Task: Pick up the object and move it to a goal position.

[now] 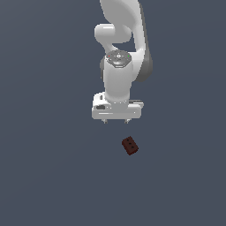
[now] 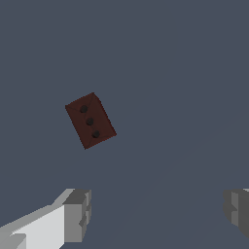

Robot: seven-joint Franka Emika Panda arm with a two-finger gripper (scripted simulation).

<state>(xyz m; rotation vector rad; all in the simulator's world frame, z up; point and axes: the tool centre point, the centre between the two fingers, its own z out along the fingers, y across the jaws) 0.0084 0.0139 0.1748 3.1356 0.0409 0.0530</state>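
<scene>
the white gripper point(image 1: 116, 120) hangs with fingers point(image 2: 78, 214) spread wide and holding nothing, while the dark red-brown block point(image 1: 129, 145) lies skewed on the grey floor, apart from it, toward the exterior view's right.

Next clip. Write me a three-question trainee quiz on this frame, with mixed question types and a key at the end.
1. True or false: the gripper is shut on the block.
2. Multiple choice: in the wrist view, how many dark holes show on the block's top face? A) one B) three C) five
3. Short answer: in the exterior view, does the block sit square to the gripper or turned at an angle?

Key
1. False. The fingers stand wide apart with nothing between them, and the block lies clear of them.
2. B.
3. Turned at an angle, and offset slightly toward the exterior view's right of the gripper.
</scene>
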